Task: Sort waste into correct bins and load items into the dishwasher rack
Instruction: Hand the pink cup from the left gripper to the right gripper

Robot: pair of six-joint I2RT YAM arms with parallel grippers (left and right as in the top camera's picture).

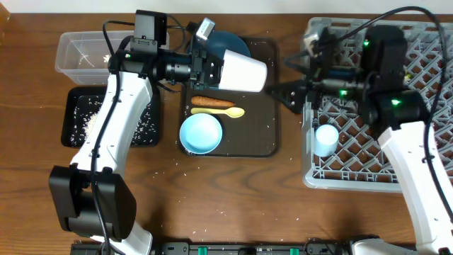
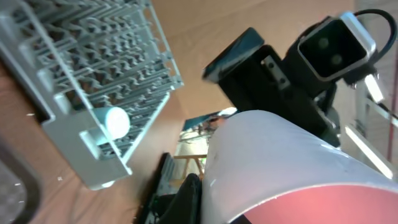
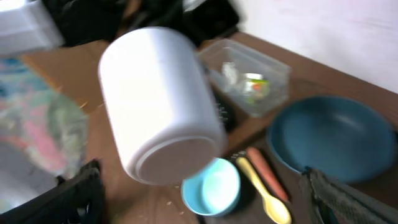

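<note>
My left gripper (image 1: 214, 68) is shut on the white cup (image 1: 242, 71), held sideways above the dark brown serving tray; the cup fills the left wrist view (image 2: 280, 165) and the right wrist view (image 3: 158, 102). My right gripper (image 1: 284, 93) is open and empty, just right of the cup's base, its fingers wide apart (image 3: 202, 202). The dark blue plate (image 1: 239, 41), orange carrot (image 1: 211, 101), yellow spoon (image 1: 224, 112) and light blue bowl (image 1: 200, 133) lie on the tray. A small light blue cup (image 1: 326, 139) stands in the grey dishwasher rack (image 1: 417, 71).
The dark brown serving tray (image 1: 263, 138) sits at centre. The clear tub (image 1: 71, 53) at the far left holds tissue and a wrapper (image 3: 252, 81). The black tray (image 1: 74, 131) in front of it holds rice, with grains scattered on the table beside it.
</note>
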